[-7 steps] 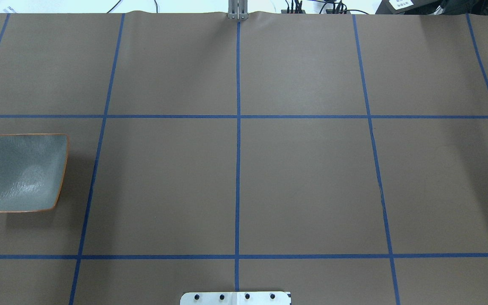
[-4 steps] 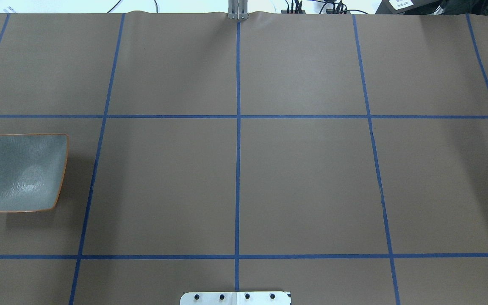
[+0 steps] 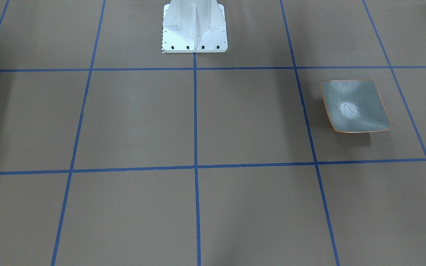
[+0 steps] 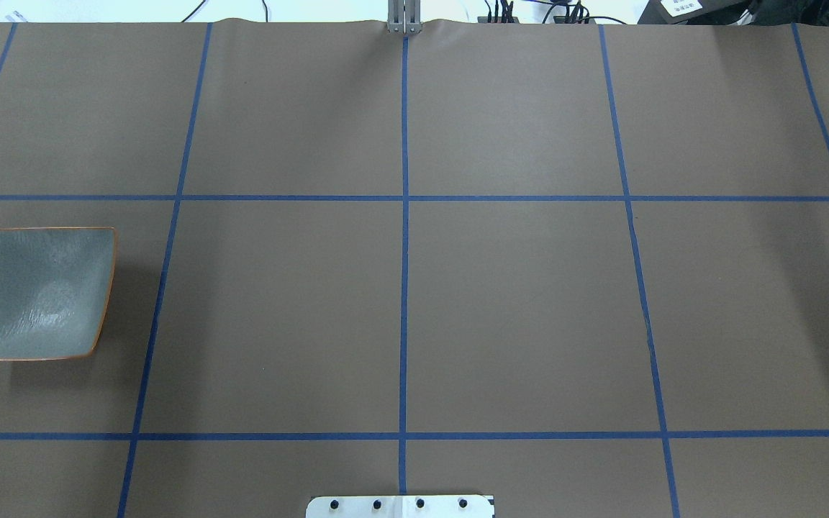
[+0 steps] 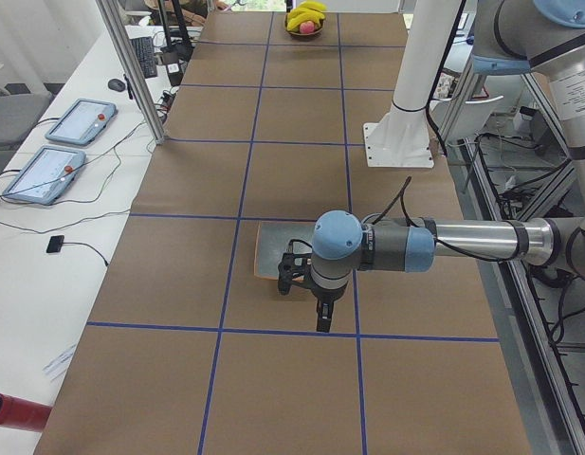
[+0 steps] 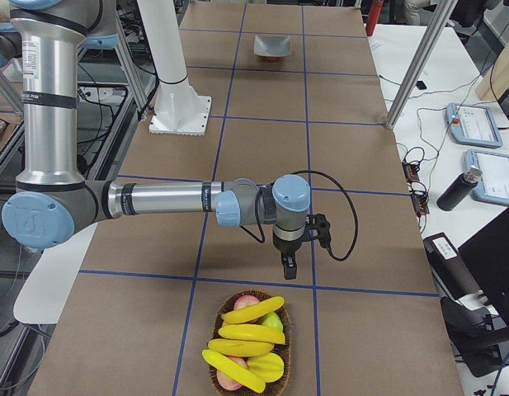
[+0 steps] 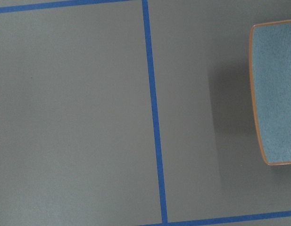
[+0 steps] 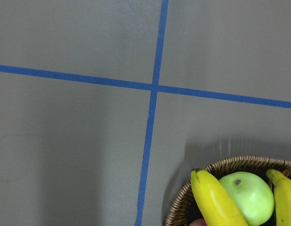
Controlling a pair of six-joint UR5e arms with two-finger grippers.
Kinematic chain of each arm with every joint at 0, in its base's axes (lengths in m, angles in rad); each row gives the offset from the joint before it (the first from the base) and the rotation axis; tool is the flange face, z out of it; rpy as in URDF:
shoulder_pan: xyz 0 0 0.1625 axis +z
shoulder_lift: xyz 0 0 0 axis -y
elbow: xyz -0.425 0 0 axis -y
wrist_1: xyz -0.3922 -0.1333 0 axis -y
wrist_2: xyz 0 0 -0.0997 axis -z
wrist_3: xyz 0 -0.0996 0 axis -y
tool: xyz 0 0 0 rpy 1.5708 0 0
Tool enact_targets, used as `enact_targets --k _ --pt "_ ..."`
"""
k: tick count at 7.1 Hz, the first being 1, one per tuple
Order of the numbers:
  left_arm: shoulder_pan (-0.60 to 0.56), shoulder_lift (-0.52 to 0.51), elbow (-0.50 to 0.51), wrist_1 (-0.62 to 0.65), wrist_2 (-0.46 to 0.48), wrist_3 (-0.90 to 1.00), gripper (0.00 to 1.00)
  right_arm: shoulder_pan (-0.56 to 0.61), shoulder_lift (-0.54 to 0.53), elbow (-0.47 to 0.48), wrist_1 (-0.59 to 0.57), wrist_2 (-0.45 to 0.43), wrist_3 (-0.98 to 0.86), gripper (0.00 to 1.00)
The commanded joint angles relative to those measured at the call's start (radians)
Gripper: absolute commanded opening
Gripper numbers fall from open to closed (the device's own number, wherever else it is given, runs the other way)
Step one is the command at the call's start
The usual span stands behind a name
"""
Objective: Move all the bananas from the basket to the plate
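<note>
Several yellow bananas (image 6: 252,310) lie in a wicker basket (image 6: 285,356) with a green apple and pink fruit, at the table's right end. The right wrist view shows the basket's rim (image 8: 230,162), a banana (image 8: 213,197) and the green apple (image 8: 244,193). The right gripper (image 6: 289,266) hangs above the table just short of the basket; I cannot tell if it is open. The square grey-green plate (image 4: 37,291) lies bare at the left end; it also shows in the front view (image 3: 355,105) and left wrist view (image 7: 277,94). The left gripper (image 5: 322,320) hangs beside the plate (image 5: 271,246); I cannot tell if it is open or closed.
The robot's white base (image 3: 194,26) stands at the table's near-middle edge. Blue tape lines grid the brown table. Tablets (image 5: 79,121) and a red cylinder (image 5: 17,412) lie on the side table. A dark bottle (image 6: 458,191) stands off the table's far side.
</note>
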Motion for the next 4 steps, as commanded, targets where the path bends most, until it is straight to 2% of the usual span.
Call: enact_targets --k 1,3,4 --pt "0.002 0.000 0.003 -0.001 -0.001 0.000 1.00 0.000 0.008 -0.055 0.155 -0.022 -0.095 1.00" --pt "0.000 0.000 0.003 -0.002 -0.003 0.000 1.00 0.000 0.012 -0.101 0.154 -0.017 -0.212 1.00" --pt "0.000 0.000 0.003 -0.004 -0.003 0.000 1.00 0.000 -0.001 -0.118 0.156 0.015 -0.277 1.00"
